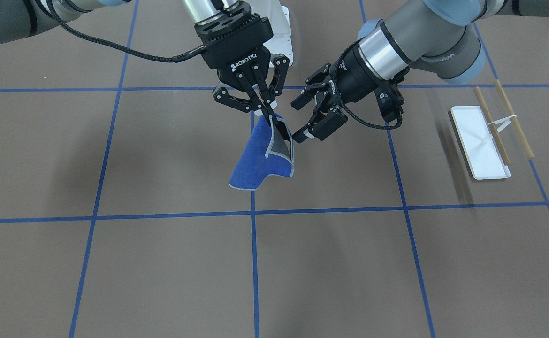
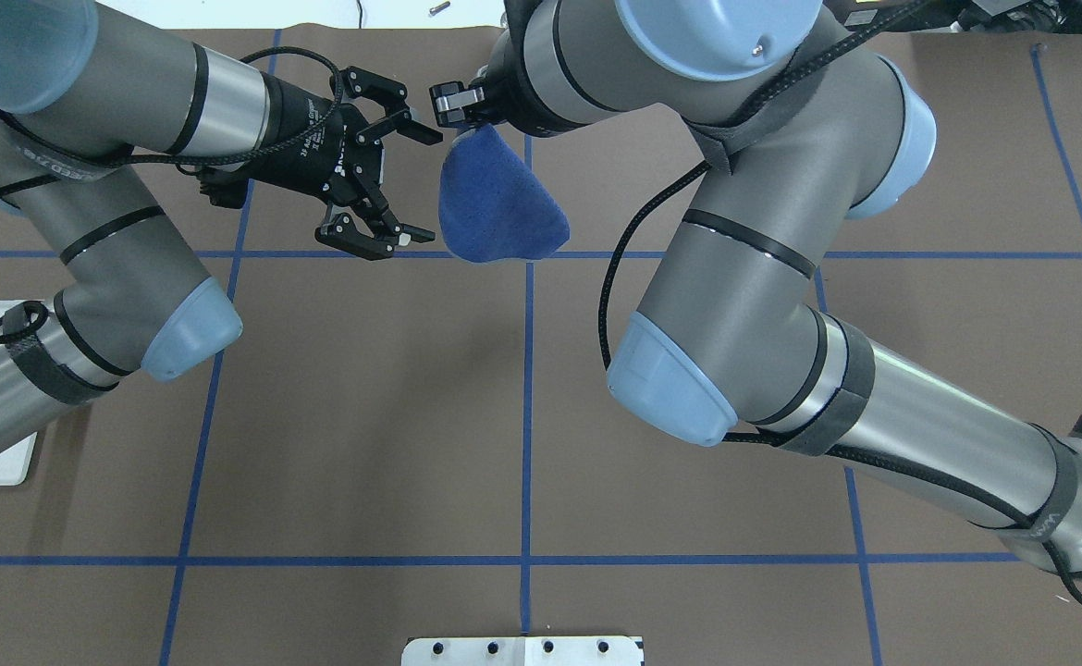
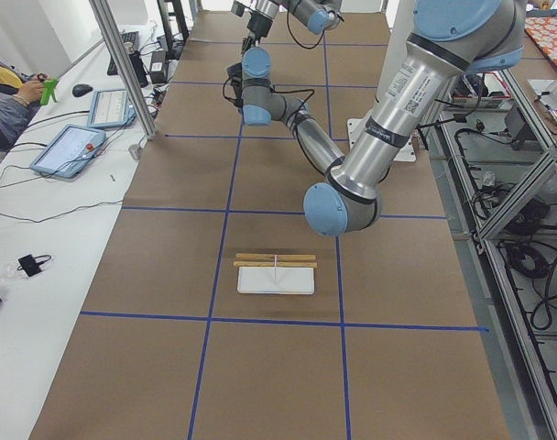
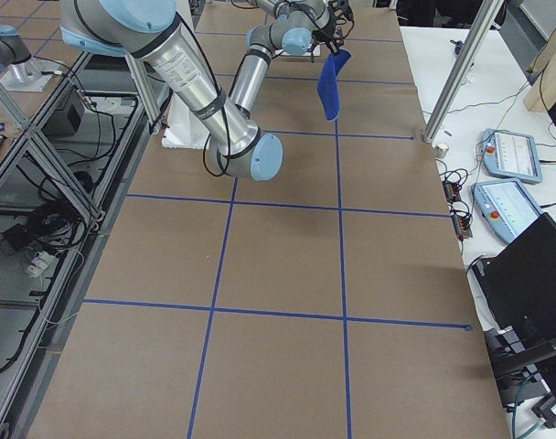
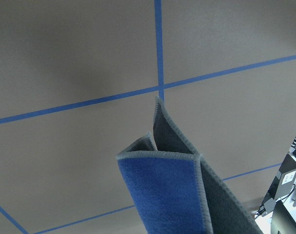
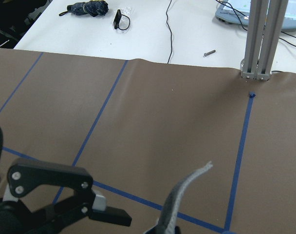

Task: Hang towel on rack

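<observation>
Blue towel [image 1: 255,169] dangles above the table, one corner pinched by the right gripper [image 1: 270,117], well apart from the rack [image 1: 476,145]; the spread-open left gripper [image 1: 301,119] beside it might catch only limp edging and drop it.

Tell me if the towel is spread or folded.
Folded: the towel hangs doubled from the right gripper, which pinches its top; grey reverse shows inside the fold.

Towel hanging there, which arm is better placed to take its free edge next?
Left. The left gripper, jaws open, sits right beside the towel, and the rack stands on that arm's side. The right gripper is busy pinching the towel's top corner.
</observation>
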